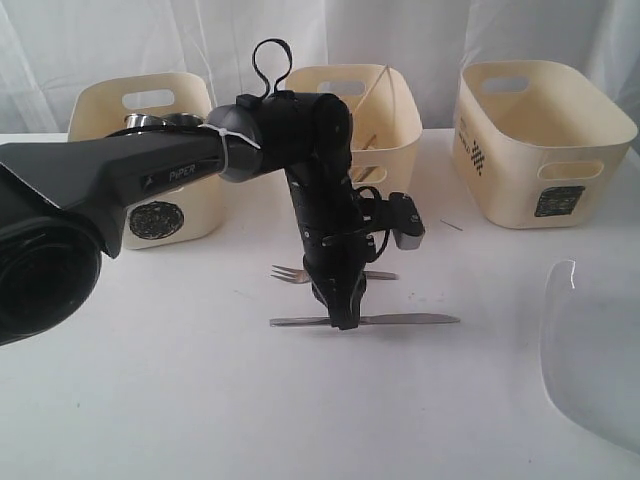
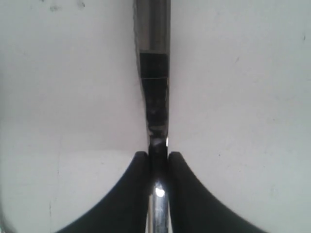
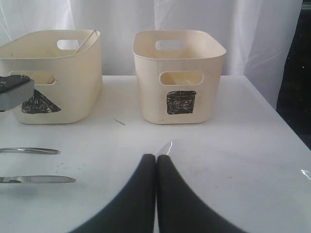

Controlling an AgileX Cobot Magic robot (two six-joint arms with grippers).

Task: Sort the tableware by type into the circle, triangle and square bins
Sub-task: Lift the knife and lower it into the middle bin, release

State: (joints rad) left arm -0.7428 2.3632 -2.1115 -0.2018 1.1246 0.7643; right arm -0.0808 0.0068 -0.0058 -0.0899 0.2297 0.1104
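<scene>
White tabletop (image 1: pixel 150 400), white curtain behind. Pinched mid-length between the left fingers (image 2: pixel 127 194): slim steel knife (image 1: pixel 410 320), lying flat near the centre. Right fingers (image 3: pixel 146 194) pressed together, empty. Likely trouble on lifting: narrow, slick grip, so pivoting or slipping out onto the steel fork (image 1: pixel 285 273) just beyond.

You see a polished steel table knife (image 2: pixel 154 87), smooth and mirror-bright, between the left arm's matt black, rubbery-looking fingers (image 2: pixel 126 199). The three cream plastic tubs (image 1: pixel 530 140) look smooth with a satin sheen. The white counter (image 1: pixel 150 400) is matt and faintly speckled; the clear tray is glossy.
</scene>
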